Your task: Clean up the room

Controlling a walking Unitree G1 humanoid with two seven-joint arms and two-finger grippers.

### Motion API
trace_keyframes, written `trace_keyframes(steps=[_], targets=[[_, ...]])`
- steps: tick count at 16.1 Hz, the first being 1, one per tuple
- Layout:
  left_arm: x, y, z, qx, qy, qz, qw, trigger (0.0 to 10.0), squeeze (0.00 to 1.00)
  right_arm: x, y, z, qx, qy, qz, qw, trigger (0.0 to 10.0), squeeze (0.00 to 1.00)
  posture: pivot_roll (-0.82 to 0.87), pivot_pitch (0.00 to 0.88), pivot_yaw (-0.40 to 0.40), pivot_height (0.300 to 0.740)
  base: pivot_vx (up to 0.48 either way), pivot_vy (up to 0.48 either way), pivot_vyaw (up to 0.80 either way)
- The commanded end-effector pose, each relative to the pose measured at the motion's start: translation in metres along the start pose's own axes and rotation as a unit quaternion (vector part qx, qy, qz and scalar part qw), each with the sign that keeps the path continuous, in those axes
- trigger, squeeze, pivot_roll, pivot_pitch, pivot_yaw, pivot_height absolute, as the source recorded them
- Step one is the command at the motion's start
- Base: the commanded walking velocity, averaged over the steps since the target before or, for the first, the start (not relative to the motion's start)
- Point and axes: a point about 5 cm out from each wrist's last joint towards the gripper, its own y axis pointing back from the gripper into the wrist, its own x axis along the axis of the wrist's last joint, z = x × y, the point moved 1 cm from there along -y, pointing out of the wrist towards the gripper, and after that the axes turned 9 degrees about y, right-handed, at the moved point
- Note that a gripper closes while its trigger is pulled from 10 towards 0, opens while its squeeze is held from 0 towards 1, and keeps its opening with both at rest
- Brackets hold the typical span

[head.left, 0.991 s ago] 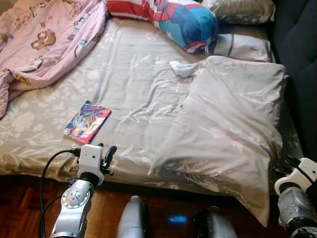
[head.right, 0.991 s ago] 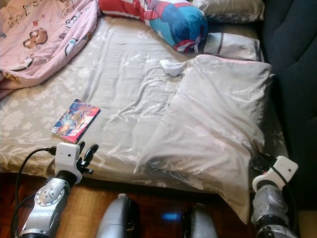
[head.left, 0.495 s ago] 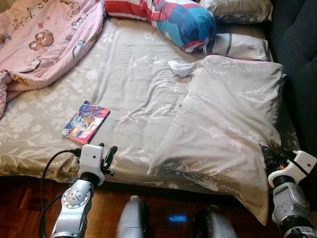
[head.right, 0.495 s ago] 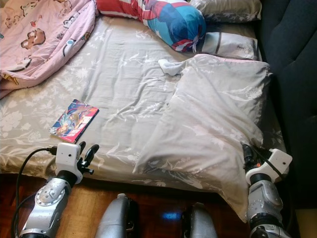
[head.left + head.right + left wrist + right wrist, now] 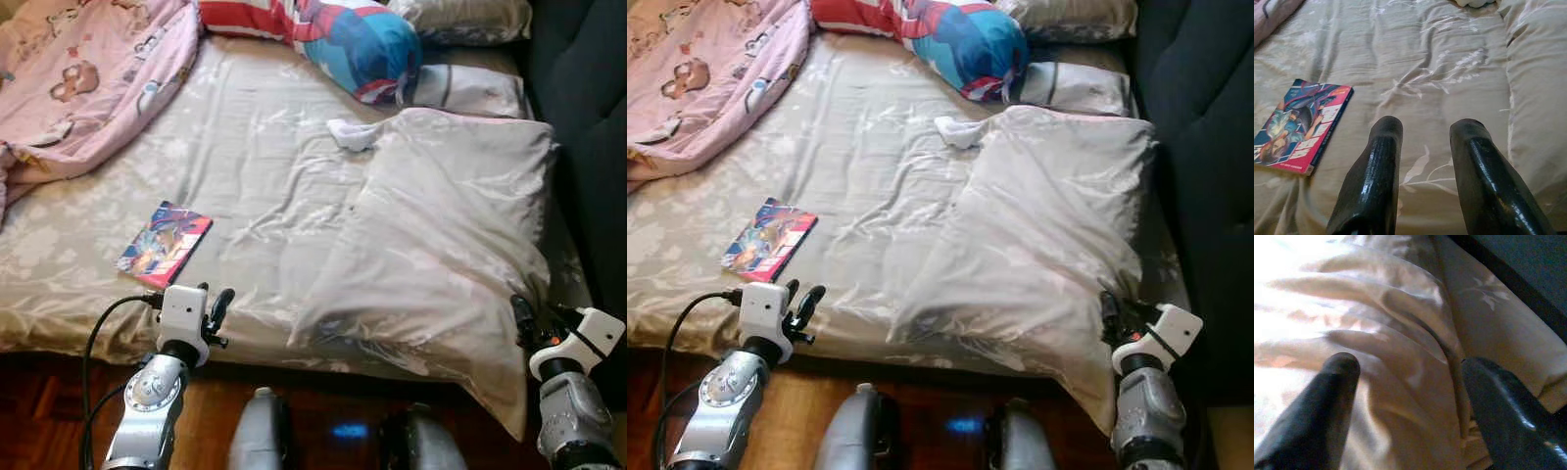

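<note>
Grey floral sheets cover a bed (image 5: 255, 186) with a large grey pillow (image 5: 451, 255) slumped at four o'clock, its lower corner hanging over the bed's near edge. The right hand (image 5: 1405, 382) sits at that corner, fingers spread open around a fold of pillowcase. The left hand (image 5: 1420, 166) hovers open at seven o'clock, near a colourful book (image 5: 164, 244). A pink blanket (image 5: 88, 78) lies at ten o'clock. To grip well, the right hand should probably close on a thick fold, not loose fabric.

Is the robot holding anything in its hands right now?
No. The left gripper is open above the sheet, and the right gripper is open at the big pillow's corner, not closed on it.
</note>
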Motion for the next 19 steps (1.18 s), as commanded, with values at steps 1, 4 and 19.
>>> trace_keyframes(steps=[1,4,19], targets=[[-0.009,0.005,-0.004,0.008,0.002,-0.018,1.0,10.0,0.0,-0.009,0.006,0.002,0.001,0.007,-0.015,1.0,10.0,1.0,0.13,0.326,0.069,0.66,0.0,0.0,0.0],[-0.01,0.005,-0.003,0.009,0.002,-0.019,1.0,10.0,0.0,-0.017,0.012,-0.001,0.064,0.053,-0.063,0.995,10.0,0.0,0.14,0.317,0.066,0.66,0.0,0.0,0.0],[-0.013,0.01,-0.003,0.003,-0.001,-0.025,1.0,10.0,0.0,-0.073,0.03,-0.01,0.041,0.021,-0.243,0.969,10.0,0.0,0.14,0.295,0.061,0.66,0.0,0.0,0.0]])
